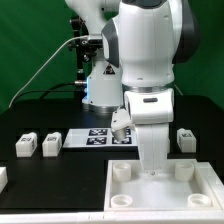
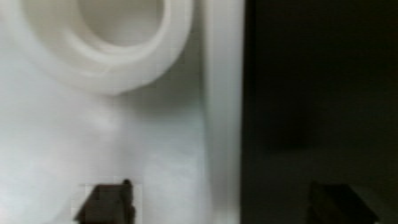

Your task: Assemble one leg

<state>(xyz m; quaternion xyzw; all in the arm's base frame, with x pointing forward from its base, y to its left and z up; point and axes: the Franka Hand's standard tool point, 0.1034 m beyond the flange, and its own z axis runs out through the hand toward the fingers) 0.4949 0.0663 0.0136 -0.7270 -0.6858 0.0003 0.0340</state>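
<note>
**Claw low at the slab's edge, spread wide, holding nothing**

Exterior view. Hard to make out the claw (image 1: 150, 166) here: down on the near slab (image 1: 198, 188), tips lost against white plastic, so cannot tell its spread from this side. Hidden behind the bulky arm (image 1: 148, 50): the middle of the slab's far edge and much of the far scene. Just visible to either side of the claw, a round socket (image 1: 122, 172) and its twin toward the exterior view's right. Beside the wrist, on the exterior view's left, a small tilted white piece (image 1: 120, 123) with dark patches; cannot tell whether loose part or arm fitting.

On the black counter (image 1: 60, 190), well apart from the claw: a leg (image 1: 25, 146) far toward the exterior view's left, a second leg (image 1: 50, 143) just beside it, a third leg (image 1: 185, 138) on the exterior view's right, farther back than the slab. Between second leg and arm, the marker board (image 1: 88, 138), lying flat and partly covered by the arm; tags too small to read. At the exterior view's left edge, a white block (image 1: 3, 178) cut off; cannot tell what.

Wrist view. Blurred and very close. White slab surface with one round socket, cut off by the frame; black counter alongside. Dark fingertips (image 2: 107, 203) set wide apart, one over the slab, the other over the counter, gripping nothing.
</note>
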